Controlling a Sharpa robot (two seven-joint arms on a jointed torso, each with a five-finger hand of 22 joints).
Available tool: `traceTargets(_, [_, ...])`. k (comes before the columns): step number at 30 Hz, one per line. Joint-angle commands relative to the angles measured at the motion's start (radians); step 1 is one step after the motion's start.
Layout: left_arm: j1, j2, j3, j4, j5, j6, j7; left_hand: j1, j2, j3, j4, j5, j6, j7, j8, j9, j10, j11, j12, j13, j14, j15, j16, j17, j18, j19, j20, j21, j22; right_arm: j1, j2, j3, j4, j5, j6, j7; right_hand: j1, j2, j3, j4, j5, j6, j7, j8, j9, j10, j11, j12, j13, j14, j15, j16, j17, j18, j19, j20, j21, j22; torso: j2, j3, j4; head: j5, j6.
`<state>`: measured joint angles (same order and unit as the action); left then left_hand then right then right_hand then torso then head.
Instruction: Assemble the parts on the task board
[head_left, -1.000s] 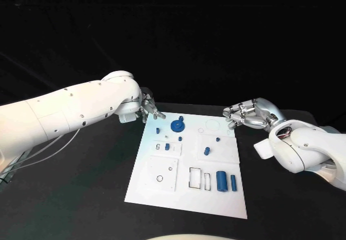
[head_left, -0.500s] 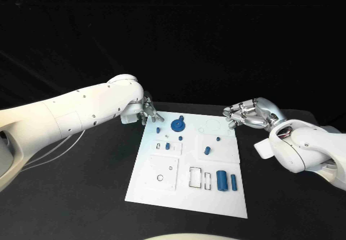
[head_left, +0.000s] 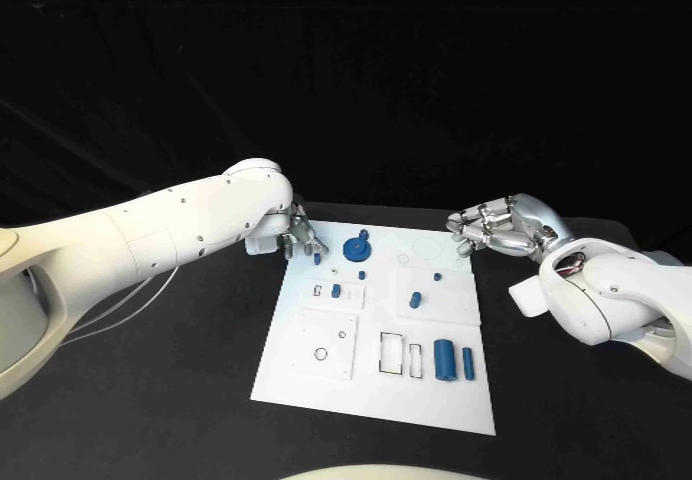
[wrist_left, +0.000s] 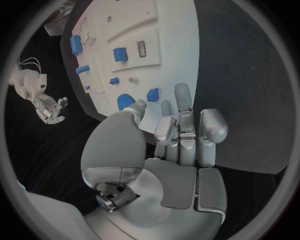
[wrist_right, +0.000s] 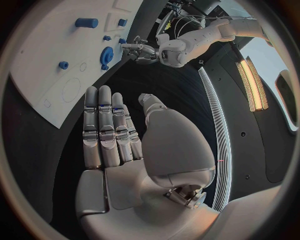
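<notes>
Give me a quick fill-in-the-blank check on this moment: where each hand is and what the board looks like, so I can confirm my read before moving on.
1. The left hand hovers at the far-left corner of the white task board and holds ____.
2. The right hand is off the board's far ____ corner, above the black table.
3. The blue gear lies nearer the ____ hand.
4. The small parts on the board are coloured ____.

Missing words: nothing; right; left; blue
</notes>
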<state>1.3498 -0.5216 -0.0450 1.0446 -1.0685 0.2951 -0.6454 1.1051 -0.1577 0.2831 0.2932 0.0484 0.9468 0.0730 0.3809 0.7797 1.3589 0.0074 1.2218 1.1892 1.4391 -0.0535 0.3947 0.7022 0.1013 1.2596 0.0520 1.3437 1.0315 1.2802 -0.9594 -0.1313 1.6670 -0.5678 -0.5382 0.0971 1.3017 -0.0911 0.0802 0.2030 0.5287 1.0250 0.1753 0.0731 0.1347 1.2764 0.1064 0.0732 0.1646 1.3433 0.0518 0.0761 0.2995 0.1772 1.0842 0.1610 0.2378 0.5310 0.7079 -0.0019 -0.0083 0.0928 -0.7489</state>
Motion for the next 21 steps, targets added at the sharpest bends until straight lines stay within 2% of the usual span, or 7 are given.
traceTargets(1, [-0.001, 0.004, 0.000, -0.004, -0.005, 0.028, 0.006, 0.000, 0.007, -0.005, 0.001, 0.005, 0.001, 0.005, -0.006, -0.001, -0.006, 0.000, -0.002, 0.000, -0.001, 0.007, -0.004, 0.001, 0.008, -0.005, 0.003, -0.005, 0.002, -0.001, 0.001, 0.000, 0.001, -0.001, 0.006, 0.008, -0.007, -0.006, 0.002, 0.004, 0.000, -0.008, 0.000, 0.004, -0.001, -0.007, -0.001, 0.003, 0.001, -0.004, 0.002, -0.005, -0.001, 0.004, -0.007, 0.003, -0.003, -0.001, 0.000, 0.0002, 0.0001, -0.001, -0.001])
traceTargets(21, [-0.002, 0.008, 0.000, 0.003, 0.020, 0.034, 0.006, 0.006, 0.020, -0.001, -0.001, 0.005, 0.015, 0.002, -0.008, -0.013, 0.001, -0.002, 0.006, 0.007, 0.000, 0.006, -0.003, 0.002, 0.006, 0.001, 0.004, 0.000, 0.013, -0.001, 0.004, 0.000, -0.001, -0.001, 0.007, 0.008, -0.007, -0.005, 0.002, 0.004, 0.000, -0.008, 0.000, 0.005, -0.001, -0.006, -0.002, 0.003, 0.002, -0.004, 0.002, -0.005, -0.001, 0.004, -0.007, 0.003, -0.003, -0.002, -0.001, 0.0010, 0.0000, 0.001, -0.004])
